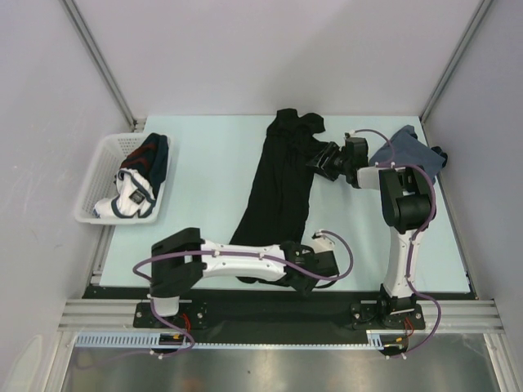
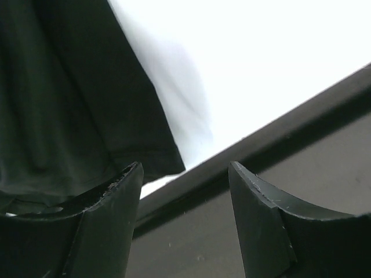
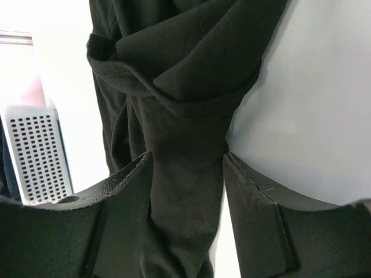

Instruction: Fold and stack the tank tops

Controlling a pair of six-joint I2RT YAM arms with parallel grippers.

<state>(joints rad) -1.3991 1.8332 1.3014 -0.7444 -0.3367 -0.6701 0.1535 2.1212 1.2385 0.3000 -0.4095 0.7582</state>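
Note:
The black tank top [image 1: 278, 188] lies stretched out lengthwise down the middle of the table, bunched at its far end. My right gripper [image 1: 320, 160] is at that far end, part open around a twisted strap of the black tank top [image 3: 185, 69], which fills the gap between its fingers [image 3: 188, 157]. My left gripper [image 1: 304, 282] hovers open over the table's front edge, just right of the near hem corner [image 2: 156, 156], with nothing between its fingers [image 2: 185, 169]. The slate blue-grey tank top [image 1: 411, 147] lies crumpled at the far right, behind the right arm.
A white perforated basket [image 1: 90, 184] with other clothes stands at the left edge and shows in the right wrist view too [image 3: 35, 150]. A dark strip [image 2: 278, 133] runs along the table's front edge. Grey walls enclose the table.

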